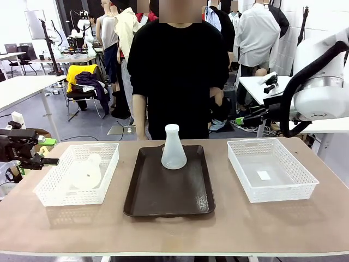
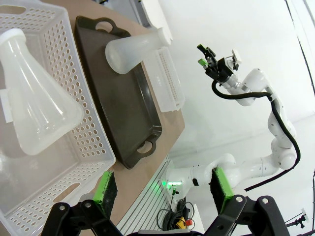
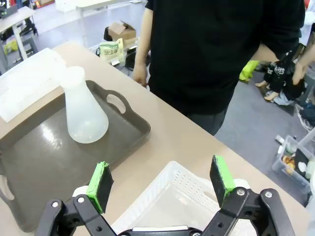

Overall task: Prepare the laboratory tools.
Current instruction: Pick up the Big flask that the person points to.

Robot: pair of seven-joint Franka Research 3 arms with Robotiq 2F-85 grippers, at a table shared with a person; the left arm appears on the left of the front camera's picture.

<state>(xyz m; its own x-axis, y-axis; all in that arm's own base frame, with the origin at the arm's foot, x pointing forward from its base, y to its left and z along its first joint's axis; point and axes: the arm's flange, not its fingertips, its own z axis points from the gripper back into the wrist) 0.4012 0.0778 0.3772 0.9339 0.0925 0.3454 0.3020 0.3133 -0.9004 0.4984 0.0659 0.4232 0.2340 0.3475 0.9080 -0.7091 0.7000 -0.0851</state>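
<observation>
Looks half done: upright flask (image 1: 174,148) on tray (image 1: 163,203), second flask (image 1: 87,172) lying in basket (image 1: 73,198); left pincer (image 2: 163,187), right pincer (image 3: 161,182) both released.

upright flask (image 1: 174,148) and lying flask (image 1: 87,172): frosted, translucent, matt skin; i can't tell glass from plastic. tray (image 1: 163,191) reads as dark brown plastic, smooth, semi-gloss, glare streaks on it. left basket (image 1: 71,197) and right basket (image 1: 283,194): white perforated plastic, slight sheen. table top (image 1: 262,229): matt brown, laminate look. green pads (image 3: 100,183) look rubbery and matt. person's top (image 1: 180,71) is black matt cloth.
</observation>
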